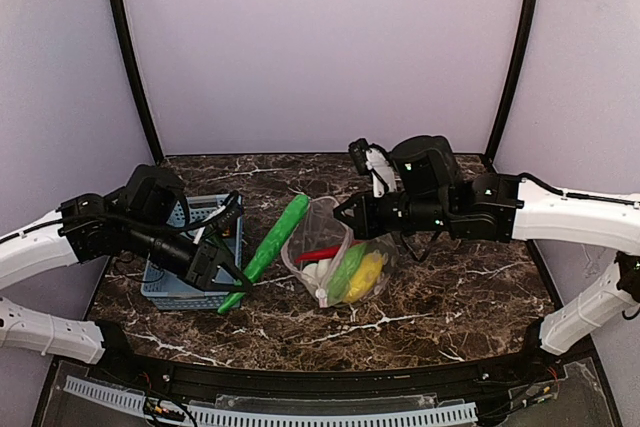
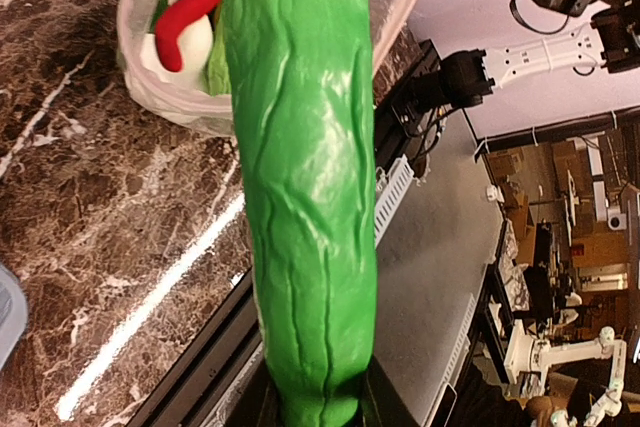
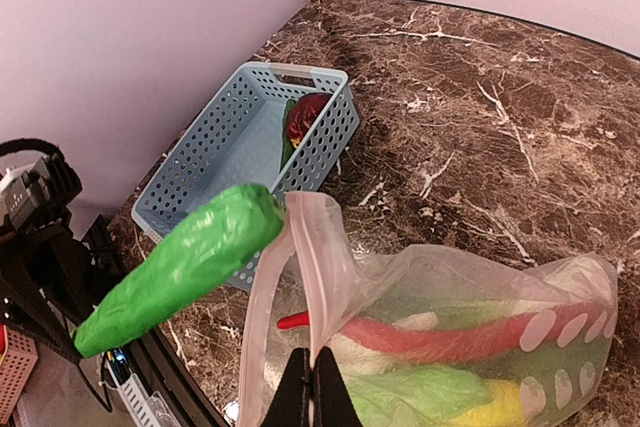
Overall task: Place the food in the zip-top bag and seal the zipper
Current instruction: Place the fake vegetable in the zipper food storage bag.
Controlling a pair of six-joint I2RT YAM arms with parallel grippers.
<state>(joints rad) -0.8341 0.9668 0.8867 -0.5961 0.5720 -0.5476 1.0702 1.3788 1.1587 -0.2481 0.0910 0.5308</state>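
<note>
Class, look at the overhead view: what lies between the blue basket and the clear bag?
A long green vegetable, held by the left gripper, slants between basket and bag in the top view.

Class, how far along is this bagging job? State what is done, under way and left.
Done: the red chilli and yellow oval piece lie inside the clear plastic zip-top bag. In hand: the left jaws grip the long green vegetable, tip at the mouth that the right jaws pinch open. Left: the dark red fruit in the light blue perforated basket, then sealing.
</note>
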